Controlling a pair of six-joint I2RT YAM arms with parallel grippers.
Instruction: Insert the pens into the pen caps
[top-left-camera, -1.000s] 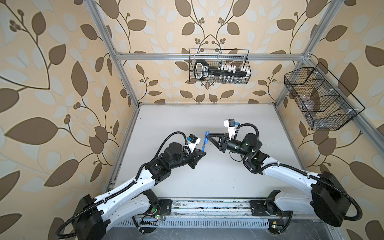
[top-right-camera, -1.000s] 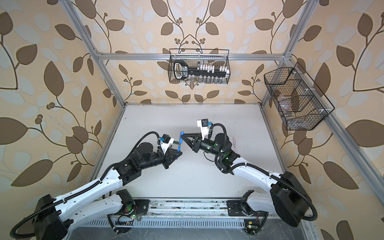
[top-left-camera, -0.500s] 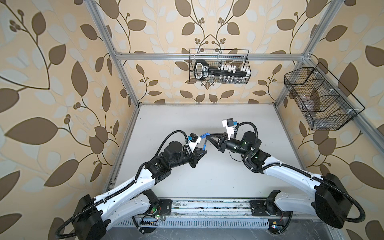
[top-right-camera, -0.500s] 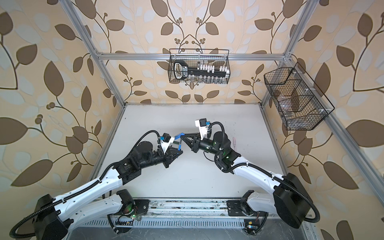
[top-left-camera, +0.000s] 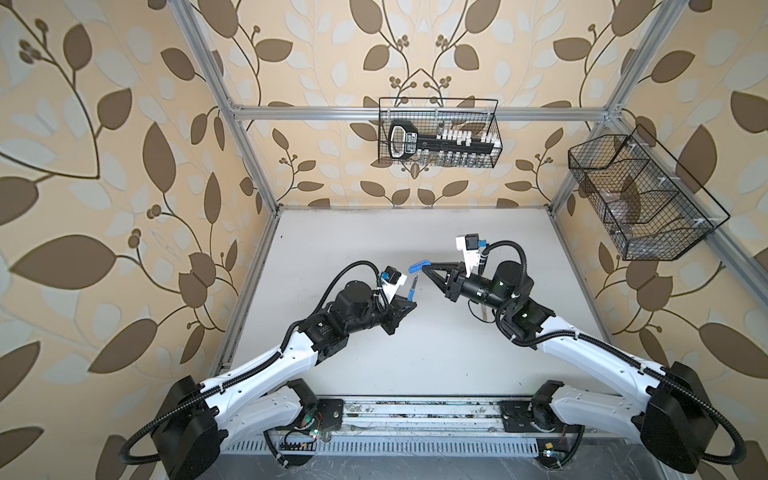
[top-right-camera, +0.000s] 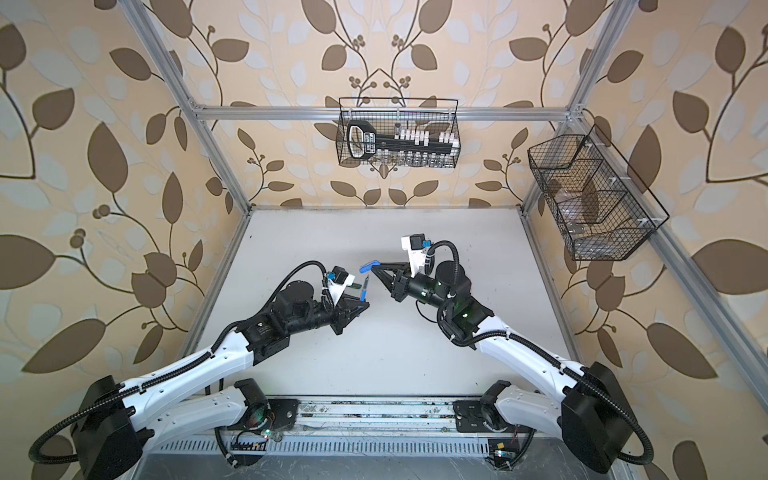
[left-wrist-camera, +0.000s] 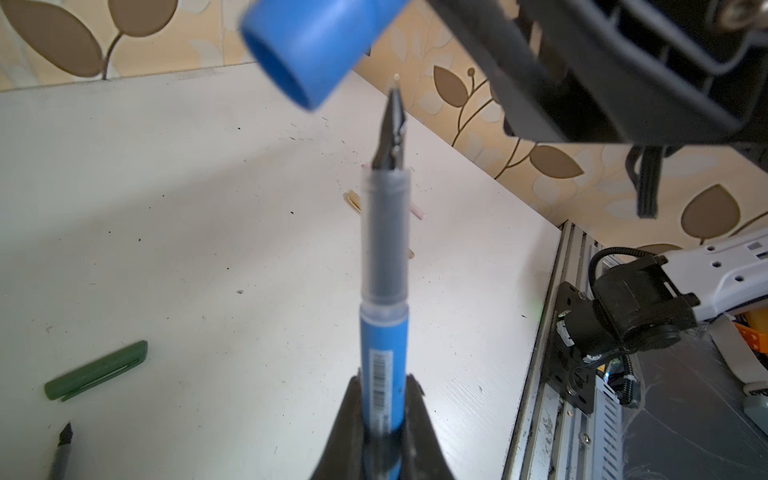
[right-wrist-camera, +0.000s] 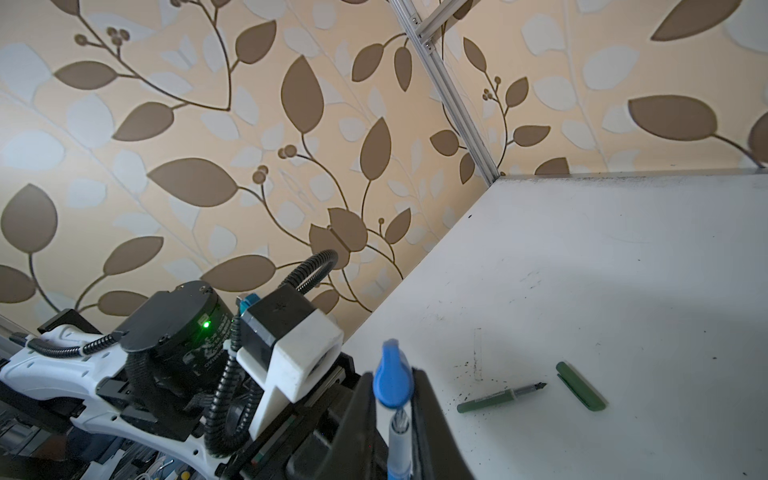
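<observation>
Clamps a slim blue plastic pen (left-wrist-camera: 384, 257) low on its barrel with the left gripper (left-wrist-camera: 382, 380), black fingers (left-wrist-camera: 351, 415) pressed against both sides. Holds the blue pen (top-left-camera: 412, 287) raised off the flat white table (top-left-camera: 415, 357), with the clear grey front section and dark pointed tip aimed away from the gripper.

Shows a short dark green plastic cap (left-wrist-camera: 95, 371) lying flat on the table below the blue pen and well apart from it. Shows a slim green plastic pen (right-wrist-camera: 498, 398) uncapped on the table, its dark tip just beside the green cap (right-wrist-camera: 581, 386) but not touching.

Pinches a short rounded blue plastic cap (right-wrist-camera: 390, 361) between the fingertips of the right gripper (right-wrist-camera: 393, 386). Sets the blue cap (top-left-camera: 417, 267) just above and to the right of the blue pen in both top views, open mouth turned toward the pen's tip. Puts the tip just beside the rim of that mouth in the left wrist view, not inside it.

Shows a tan piece (left-wrist-camera: 353, 201) and a pale pink piece (left-wrist-camera: 417, 212) on the table behind the blue pen, both partly hidden by its barrel. Cannot tell whether these are pens or caps.
</observation>
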